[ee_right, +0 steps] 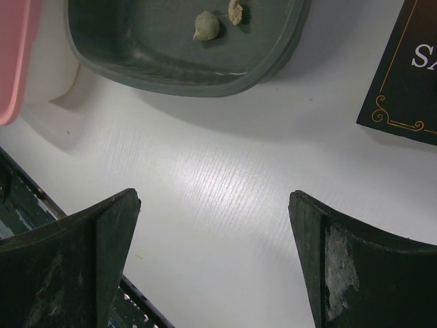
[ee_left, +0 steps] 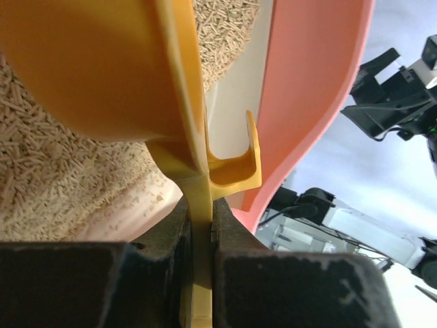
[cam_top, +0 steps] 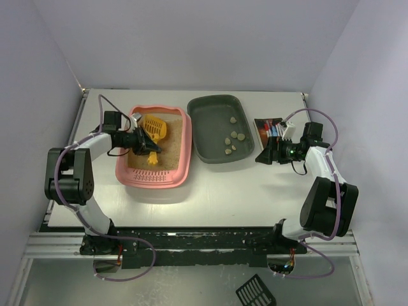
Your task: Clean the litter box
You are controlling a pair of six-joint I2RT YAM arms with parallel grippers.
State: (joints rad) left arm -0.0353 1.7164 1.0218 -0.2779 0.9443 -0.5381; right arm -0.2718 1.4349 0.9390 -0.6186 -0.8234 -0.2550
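The left arm (cam_top: 76, 175) climbs from its base, folds at the elbow and reaches to the right; the left claw (cam_top: 145, 141) is pinched tight on the thin handle of a yellow scoop (cam_top: 155, 127). The right arm (cam_top: 326, 197) folds the same way and points left, and the right claw (cam_top: 261, 157) hangs low, fingers (ee_right: 82, 260) spread wide, gripping nothing.

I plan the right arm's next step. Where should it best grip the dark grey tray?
Probably the dark grey tray by its thin rim on the right arm's side, from above, one finger inside, one outside; the right gripper hangs open there.
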